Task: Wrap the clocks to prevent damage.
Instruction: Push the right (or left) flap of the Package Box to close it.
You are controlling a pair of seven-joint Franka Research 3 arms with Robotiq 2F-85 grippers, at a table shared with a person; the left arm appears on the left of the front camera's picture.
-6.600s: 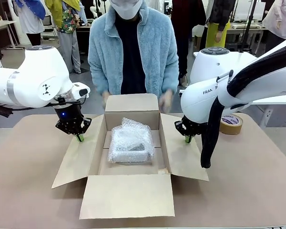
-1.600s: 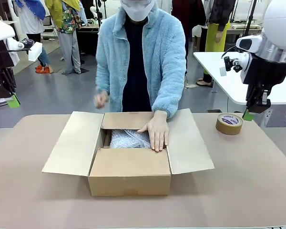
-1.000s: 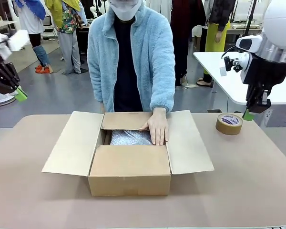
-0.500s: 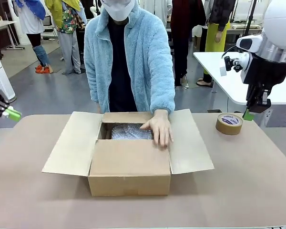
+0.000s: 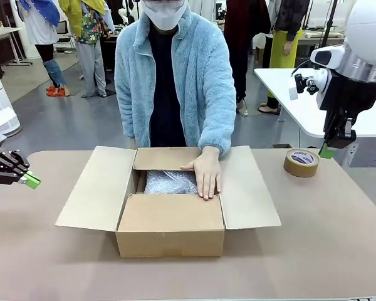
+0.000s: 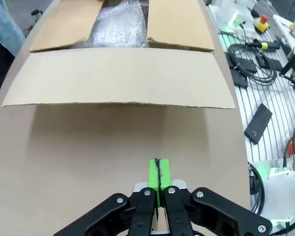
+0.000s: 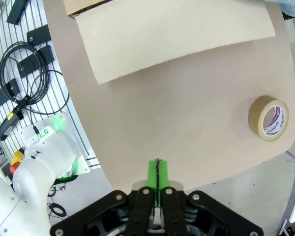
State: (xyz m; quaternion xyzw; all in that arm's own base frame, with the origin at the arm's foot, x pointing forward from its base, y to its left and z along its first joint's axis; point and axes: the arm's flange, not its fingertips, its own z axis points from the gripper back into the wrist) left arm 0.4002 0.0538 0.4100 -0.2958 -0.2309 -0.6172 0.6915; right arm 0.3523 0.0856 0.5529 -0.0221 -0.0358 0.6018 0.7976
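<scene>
Front view first. You've got one box (image 5: 169, 241) in the middle of the frame on the table (image 5: 313, 251), and one bubble-wrapped bundle (image 5: 168, 182) showing through the gap in its top. I'd guess the clock is inside that wrap, but you can't actually see it.

Four flaps: the near one is folded in, the far one is down under the person's hand (image 5: 206, 174), and the two side ones are splayed out. That hand looks like it's pinning the far flap so it doesn't spring up. It's the one hand I can count on the box.

One tape roll (image 5: 301, 162) sits center right, well apart from the box, probably parked there for sealing.

Your left gripper (image 5: 31, 182) is at the left edge, well above the table. Your right gripper (image 5: 326, 150) hangs up at the right, above and just past the tape. Both are shut with nothing in them, and I read that as leaving the person room.

In the left wrist view the green pads are pressed flat together over bare table. One side flap runs across the upper half, and the bundle peeks out at the top between the two folded flaps.

The right wrist view is the same deal, pads together and holding nothing. The other side flap is along the top and the tape roll is at the right edge.
</scene>
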